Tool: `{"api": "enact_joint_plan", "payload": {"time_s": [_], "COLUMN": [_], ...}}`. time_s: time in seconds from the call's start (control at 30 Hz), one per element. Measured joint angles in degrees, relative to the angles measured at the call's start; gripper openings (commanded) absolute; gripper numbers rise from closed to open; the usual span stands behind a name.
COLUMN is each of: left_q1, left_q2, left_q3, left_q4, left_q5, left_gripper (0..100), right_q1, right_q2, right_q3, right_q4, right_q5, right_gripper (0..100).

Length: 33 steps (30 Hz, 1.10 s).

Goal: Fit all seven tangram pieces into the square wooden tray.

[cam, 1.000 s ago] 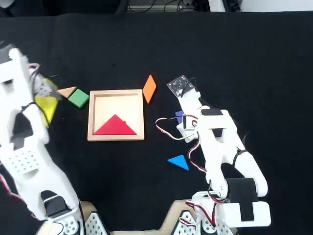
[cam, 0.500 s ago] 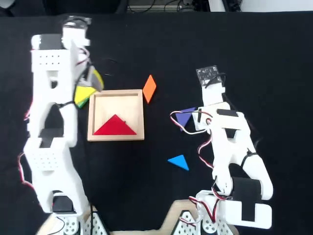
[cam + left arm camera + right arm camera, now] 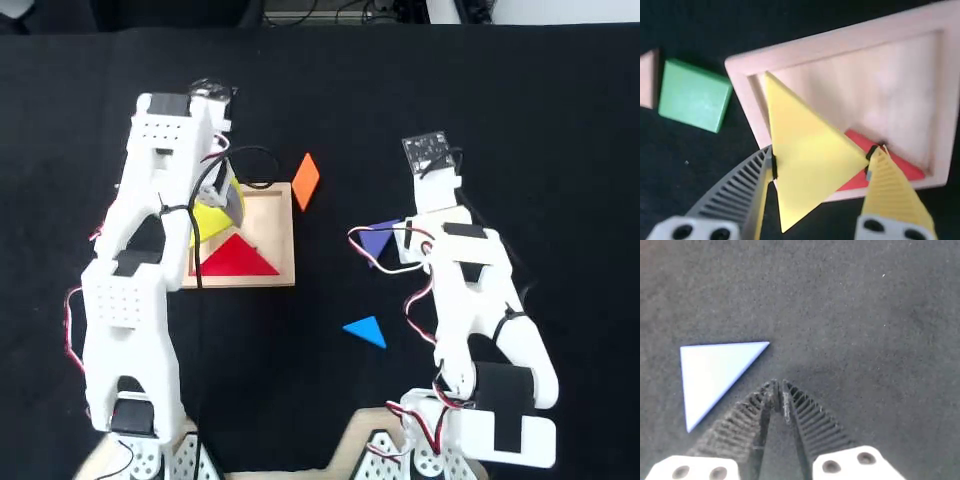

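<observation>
My left gripper [image 3: 218,208] is shut on a large yellow triangle [image 3: 207,219] and holds it tilted over the left part of the square wooden tray [image 3: 288,232]. In the left wrist view the yellow triangle [image 3: 805,150] sits between the fingers of the left gripper [image 3: 820,167], above the tray's rim [image 3: 840,42] and a red triangle [image 3: 892,164]. The red triangle [image 3: 237,258] lies in the tray's near half. My right gripper [image 3: 777,390] is shut and empty, just beside a purple triangle [image 3: 710,370], which lies on the cloth [image 3: 378,238].
An orange parallelogram [image 3: 306,181] lies by the tray's far right corner. A blue triangle [image 3: 366,331] sits on the black cloth near the right arm's base. A green square [image 3: 694,95] and a tan triangle [image 3: 647,77] lie left of the tray.
The left arm has swung from the table's left edge to over the tray, carrying the yellow triangle. The right arm shifted slightly right at first, uncovering the purple triangle, then stayed still.
</observation>
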Motion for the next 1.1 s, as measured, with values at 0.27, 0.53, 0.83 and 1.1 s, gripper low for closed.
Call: {"api": "enact_joint_plan", "payload": {"time_s": [0.27, 0.53, 0.83, 1.1], "left_q1": [-0.53, -0.44, -0.53, -1.58], "left_q2": [0.18, -0.62, -0.62, -0.79], "left_q3": [6.33, 13.89, 13.89, 13.89], "left_q4": [-6.95, -16.26, -16.97, -15.30], "left_q5": [9.49, 10.64, 10.73, 8.70], "left_gripper": [8, 8, 18, 18], "right_q1": [0.00, 0.00, 0.00, 0.00], "right_q2": [0.00, 0.00, 0.00, 0.00], "right_q3": [0.00, 0.00, 0.00, 0.00], "right_q4": [-0.26, -0.26, -0.26, -0.35], "right_q5": [0.00, 0.00, 0.00, 0.00], "right_gripper": [1.1, 1.1, 1.1, 1.1]}}
